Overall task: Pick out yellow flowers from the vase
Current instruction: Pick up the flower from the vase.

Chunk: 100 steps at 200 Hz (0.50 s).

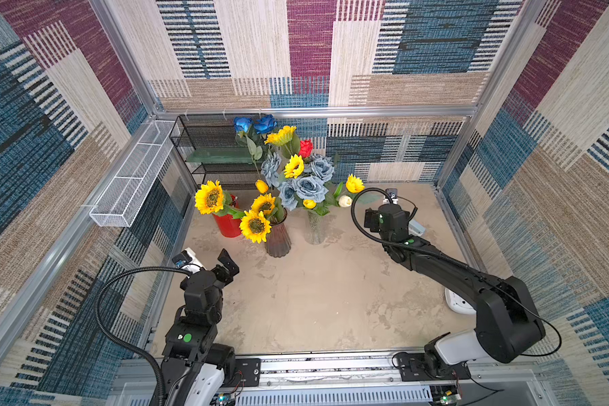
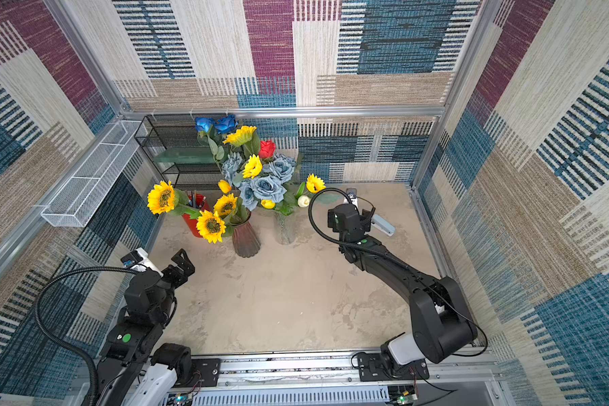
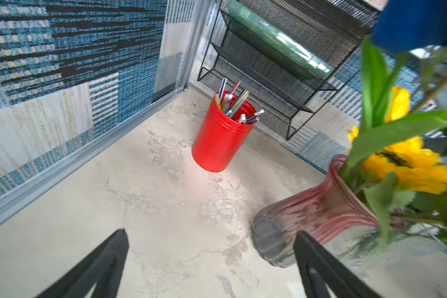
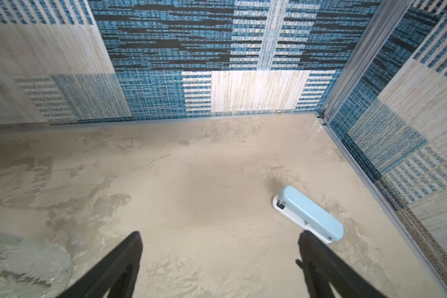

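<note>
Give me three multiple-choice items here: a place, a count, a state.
1. The red cup stands: A on the table, in front of the black shelf; B on the shelf's top tier; C at the table's near edge.
2. How many red roses show? A four; B two; C one.
3. On the left arm, the jaws are: A shut tight; B open, holding nothing; C out of every view.
Key: 1 A, the left wrist view shows it on the table before the shelf. 2 C, both top views show one red bloom. 3 B, they stand wide apart with nothing between them.
</note>
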Available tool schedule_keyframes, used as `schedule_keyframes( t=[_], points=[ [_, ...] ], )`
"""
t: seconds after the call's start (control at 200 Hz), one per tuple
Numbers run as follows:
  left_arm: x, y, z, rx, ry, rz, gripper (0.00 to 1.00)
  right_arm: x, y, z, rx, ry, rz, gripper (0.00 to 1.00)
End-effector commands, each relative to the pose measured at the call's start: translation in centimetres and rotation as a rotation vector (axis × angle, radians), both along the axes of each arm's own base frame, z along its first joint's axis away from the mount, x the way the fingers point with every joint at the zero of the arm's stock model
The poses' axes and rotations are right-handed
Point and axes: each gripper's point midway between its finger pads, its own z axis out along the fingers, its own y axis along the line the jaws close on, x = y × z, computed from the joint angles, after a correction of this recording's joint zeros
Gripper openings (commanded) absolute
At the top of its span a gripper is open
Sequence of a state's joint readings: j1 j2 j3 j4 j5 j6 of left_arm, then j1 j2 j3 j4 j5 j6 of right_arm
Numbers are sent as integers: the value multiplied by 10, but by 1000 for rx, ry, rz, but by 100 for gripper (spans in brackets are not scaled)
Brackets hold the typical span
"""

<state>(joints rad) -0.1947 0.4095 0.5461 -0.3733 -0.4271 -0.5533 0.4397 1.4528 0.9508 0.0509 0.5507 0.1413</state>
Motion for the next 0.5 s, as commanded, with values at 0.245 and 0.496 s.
schedule_keyframes(
  t=[0.245, 0.496],
  points=[
    [9, -31, 36, 54, -102, -198, 99, -34, 0, 34, 73, -55, 19, 100],
    [28, -36, 94, 139, -219, -216, 99, -60, -6, 54, 142, -160, 53, 99]
  ],
)
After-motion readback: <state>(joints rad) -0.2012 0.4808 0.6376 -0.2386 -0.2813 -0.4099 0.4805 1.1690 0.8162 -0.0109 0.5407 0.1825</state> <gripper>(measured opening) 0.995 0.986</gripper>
